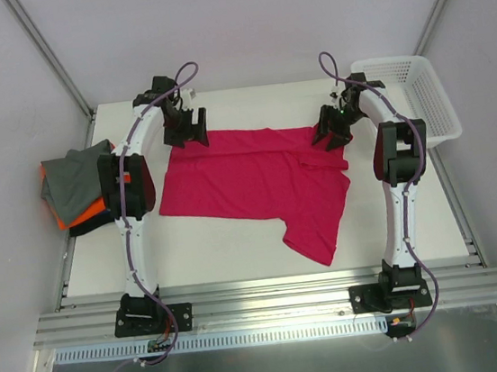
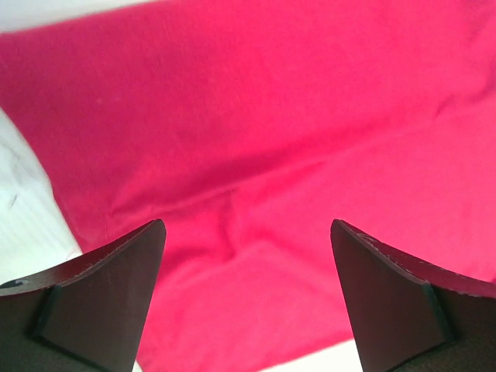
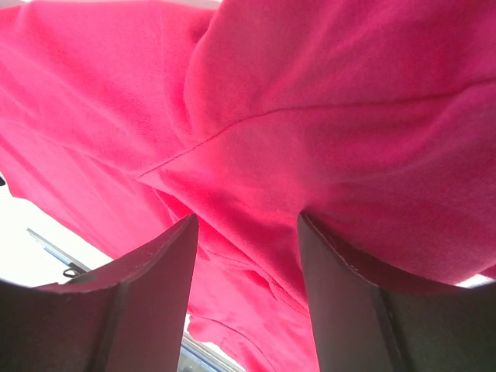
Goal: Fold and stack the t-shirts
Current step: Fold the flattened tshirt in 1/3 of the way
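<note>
Magenta-pink t-shirt (image 1: 247, 177): spread out in the middle of the white table (image 1: 238, 251), mostly flat, front edge running at a slant, one part trailing towards the near right, creased and slightly raised at the far right corner. Left gripper (image 1: 190, 139): poised at the far left corner of that shirt, jaws standing wide apart, nothing caught between them. From the left wrist view: both dark fingers (image 2: 116, 287) framing plain pink cloth with one soft crease, a strip of bare table at the left edge; contact with the cloth impossible to judge. Right gripper (image 1: 333, 135): down at the far right corner of the shirt, beside the fold. From the right wrist view: fingers (image 3: 147, 287) partly apart, bunched pink cloth with a stitched seam filling the gap and looming close above them; clamped or merely lying around the cloth, impossible to tell. At the left edge of the table, well apart from the pink shirt: a loose pile with a grey t-shirt (image 1: 79, 175) on top, an orange t-shirt (image 1: 62, 218) under it, and a dark one (image 1: 90, 226) showing at the bottom. At the far right corner: white mesh basket (image 1: 414, 93), just beside the right arm.
</note>
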`<act>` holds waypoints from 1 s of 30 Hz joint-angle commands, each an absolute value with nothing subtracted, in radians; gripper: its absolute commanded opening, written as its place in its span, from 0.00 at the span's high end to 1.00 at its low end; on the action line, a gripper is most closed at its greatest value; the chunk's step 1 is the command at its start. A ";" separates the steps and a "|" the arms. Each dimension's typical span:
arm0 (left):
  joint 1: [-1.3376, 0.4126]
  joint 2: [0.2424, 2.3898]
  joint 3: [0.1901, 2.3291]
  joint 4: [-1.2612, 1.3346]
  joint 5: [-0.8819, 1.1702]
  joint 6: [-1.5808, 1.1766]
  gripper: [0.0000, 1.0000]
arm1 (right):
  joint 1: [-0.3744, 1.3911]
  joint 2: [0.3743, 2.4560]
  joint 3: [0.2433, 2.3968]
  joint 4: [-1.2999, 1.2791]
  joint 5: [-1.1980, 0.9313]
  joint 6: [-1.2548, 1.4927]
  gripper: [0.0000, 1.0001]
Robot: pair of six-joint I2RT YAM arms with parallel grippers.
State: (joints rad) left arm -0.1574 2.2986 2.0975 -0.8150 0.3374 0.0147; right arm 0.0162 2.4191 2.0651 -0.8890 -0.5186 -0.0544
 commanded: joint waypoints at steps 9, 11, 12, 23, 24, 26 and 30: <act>-0.166 2.442 2.186 -0.819 0.299 0.003 0.12 | 0.002 2.430 2.089 -0.894 -0.456 -0.046 0.41; -0.166 2.454 2.203 -0.819 0.304 -0.026 0.12 | 0.002 2.434 2.094 -0.894 -0.456 -0.045 0.41; -0.166 2.467 2.220 -0.819 0.307 -0.025 0.12 | 0.002 2.436 2.094 -0.894 -0.456 -0.044 0.41; -0.153 2.548 2.342 -0.819 0.340 -0.032 0.12 | -0.017 2.494 2.172 -0.882 -0.445 -0.034 0.41; -0.150 2.551 2.353 -0.819 0.348 -0.038 0.11 | -0.018 2.499 2.177 -0.881 -0.445 -0.034 0.41; -0.149 2.560 2.365 -0.818 0.356 -0.040 0.11 | -0.021 2.514 2.204 -0.877 -0.445 -0.032 0.41; -0.147 2.568 2.385 -0.812 0.357 -0.052 0.11 | -0.028 2.537 2.253 -0.870 -0.445 -0.023 0.41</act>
